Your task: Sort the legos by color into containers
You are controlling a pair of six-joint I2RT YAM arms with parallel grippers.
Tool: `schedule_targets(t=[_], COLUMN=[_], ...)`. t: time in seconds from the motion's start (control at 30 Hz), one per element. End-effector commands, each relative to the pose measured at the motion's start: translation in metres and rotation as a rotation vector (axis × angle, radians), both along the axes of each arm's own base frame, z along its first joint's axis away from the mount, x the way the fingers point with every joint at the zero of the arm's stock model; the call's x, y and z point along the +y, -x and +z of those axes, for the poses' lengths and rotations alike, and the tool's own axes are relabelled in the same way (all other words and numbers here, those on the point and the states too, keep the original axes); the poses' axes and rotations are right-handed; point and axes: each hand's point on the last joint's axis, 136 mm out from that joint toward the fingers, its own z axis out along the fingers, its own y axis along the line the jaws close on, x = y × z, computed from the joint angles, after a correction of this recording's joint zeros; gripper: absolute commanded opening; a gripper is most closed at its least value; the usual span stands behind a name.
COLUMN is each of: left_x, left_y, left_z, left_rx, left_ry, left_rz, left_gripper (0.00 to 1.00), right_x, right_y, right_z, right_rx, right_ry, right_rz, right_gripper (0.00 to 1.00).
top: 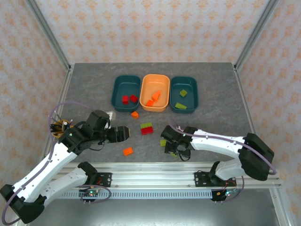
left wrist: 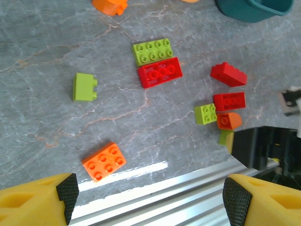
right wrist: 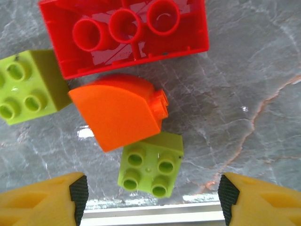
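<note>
Three containers stand in a row at the back: a teal tray [top: 116,96] with two red legos, an orange tray [top: 146,94] with orange ones, and a teal tray [top: 190,96] with green ones. My left gripper [top: 125,133] [left wrist: 150,195] hovers open just past a loose orange brick [top: 128,151] [left wrist: 104,161]. My right gripper [top: 172,149] [right wrist: 153,194] is open and low over a cluster. A small green brick [right wrist: 151,167] lies between its fingers, with gaps on both sides. An orange wedge [right wrist: 117,115] leans on that brick, beside an upturned red brick [right wrist: 127,33].
A green-and-red pair [top: 146,128] [left wrist: 157,61] lies mid-table, and an orange brick [top: 135,114] sits before the trays. A green brick [left wrist: 84,86] lies on its side, and another green one [right wrist: 28,87] sits left of the wedge. The aluminium rail [top: 150,165] borders the near edge.
</note>
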Motion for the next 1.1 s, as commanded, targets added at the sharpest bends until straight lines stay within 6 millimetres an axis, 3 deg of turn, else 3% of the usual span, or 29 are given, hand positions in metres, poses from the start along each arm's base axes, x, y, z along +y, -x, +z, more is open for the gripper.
schedule_targets(t=[0.0, 0.3, 0.43, 0.53, 0.63, 0.77, 0.9, 0.97, 1.07], left_x=[-0.009, -0.011, -0.011, -0.012, -0.015, -0.024, -0.042, -0.055, -0.073], left_y=[0.003, 0.003, 0.002, -0.001, -0.006, -0.022, -0.051, -0.069, -0.102], left_z=[0.007, 0.015, 0.017, 0.019, 0.025, 0.042, 0.070, 0.084, 0.107], left_rx=[-0.021, -0.038, -0.045, -0.053, -0.062, -0.076, -0.103, -0.118, -0.160], left_ry=[0.044, 0.064, 0.071, 0.081, 0.098, 0.131, 0.167, 0.193, 0.216], left_rz=[-0.050, -0.052, -0.045, -0.033, -0.017, 0.004, 0.029, 0.034, 0.052], left_gripper=[0.83, 0.83, 0.83, 0.83, 0.83, 0.83, 0.83, 0.83, 0.83], right_x=[0.004, -0.003, -0.002, 0.000, 0.008, 0.023, 0.013, 0.003, -0.018], right_y=[-0.010, -0.012, -0.013, -0.017, -0.027, -0.057, -0.108, -0.136, -0.177], right_z=[-0.010, -0.024, -0.022, -0.013, 0.013, 0.072, 0.125, 0.142, 0.148], right_rx=[-0.033, -0.012, -0.013, -0.024, -0.059, -0.155, -0.251, -0.273, -0.273], right_ry=[-0.018, 0.038, 0.035, 0.040, 0.033, -0.009, -0.042, -0.049, -0.030], right_rz=[-0.079, -0.120, -0.118, -0.100, -0.066, -0.038, -0.064, -0.074, -0.091], right_gripper=[0.72, 0.43, 0.36, 0.33, 0.31, 0.31, 0.31, 0.31, 0.31])
